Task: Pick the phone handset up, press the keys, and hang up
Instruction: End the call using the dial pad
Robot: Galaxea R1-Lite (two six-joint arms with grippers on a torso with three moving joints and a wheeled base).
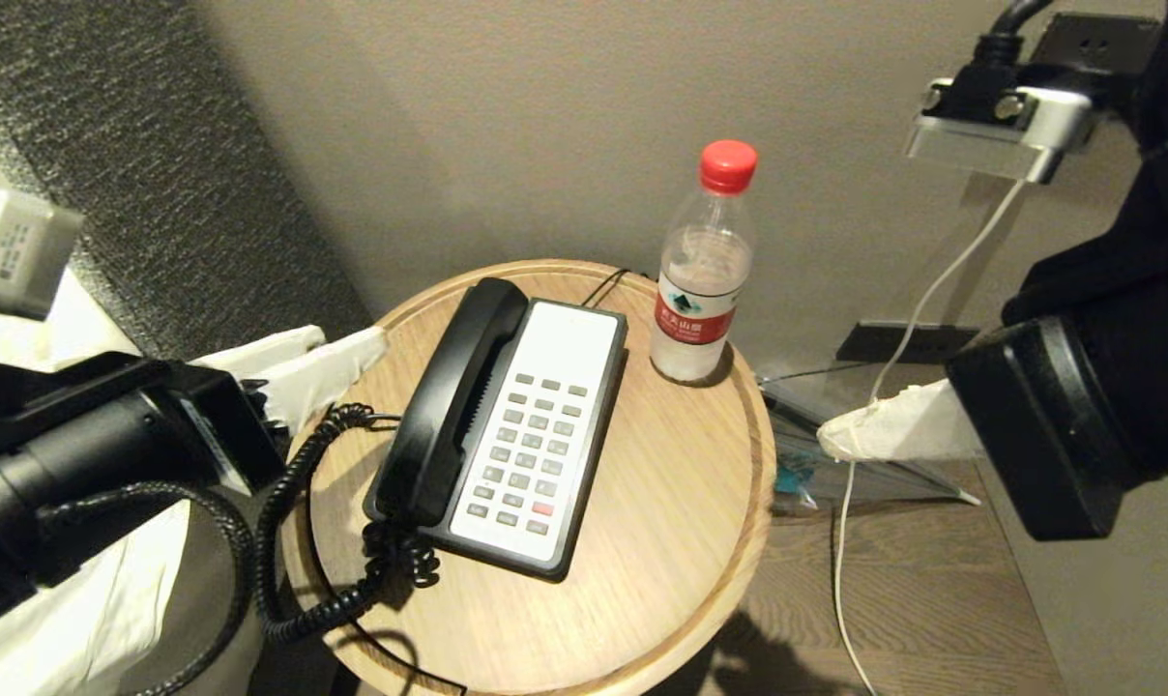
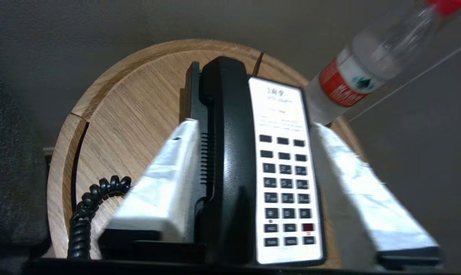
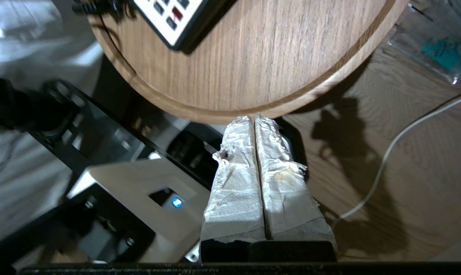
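Note:
The black phone handset (image 1: pixel 458 387) (image 2: pixel 230 133) lies in its cradle on the left side of the black-and-white phone base (image 1: pixel 555 338) (image 2: pixel 280 110). The grey keys (image 1: pixel 531 454) sit on the white face. The coiled cord (image 1: pixel 284 522) (image 2: pixel 85 206) hangs off the round wooden table (image 1: pixel 661 503). My left gripper (image 1: pixel 352 338) (image 2: pixel 253 124) is open at the table's left edge, apart from the handset, which lies along the line between its spread fingers. My right gripper (image 1: pixel 826 440) (image 3: pixel 255 118) is shut and empty, off the table's right side above the floor.
A water bottle (image 1: pixel 700 290) (image 2: pixel 352 76) with a red cap stands at the table's back, right of the phone. A thin white cable (image 1: pixel 840 580) (image 3: pixel 387 152) hangs to the wooden floor on the right. White bedding (image 1: pixel 81 619) lies at the left.

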